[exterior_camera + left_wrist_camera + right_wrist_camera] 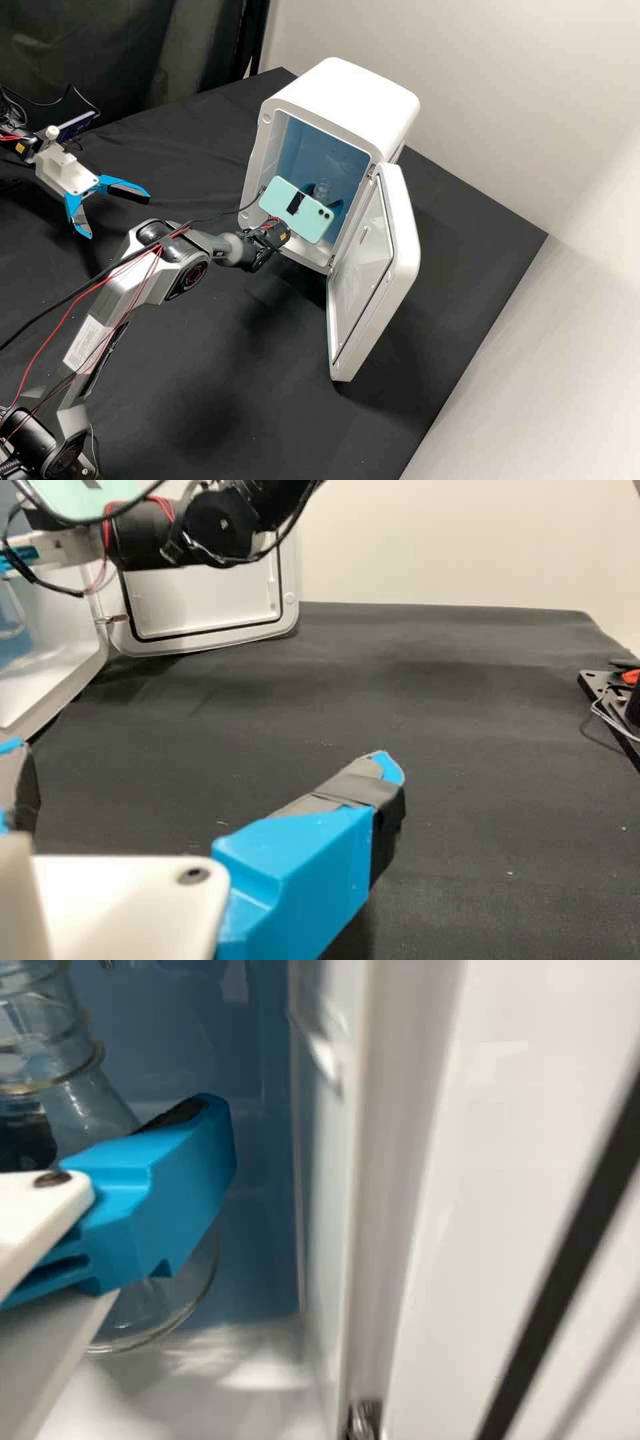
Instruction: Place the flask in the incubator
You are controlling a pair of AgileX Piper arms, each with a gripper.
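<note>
- The incubator [347, 100] opening, centre frame, is blocked by the right arm [167, 257] and the flask [60, 1060].
- Its door [393, 267] stands open at right.
- Lower-centre surface [233, 373] lies free.

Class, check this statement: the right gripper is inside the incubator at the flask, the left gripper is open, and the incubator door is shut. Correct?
Not quite. The door is open, swung well aside from the front of the incubator, as the high view shows. The rest of the statement stands.
</note>
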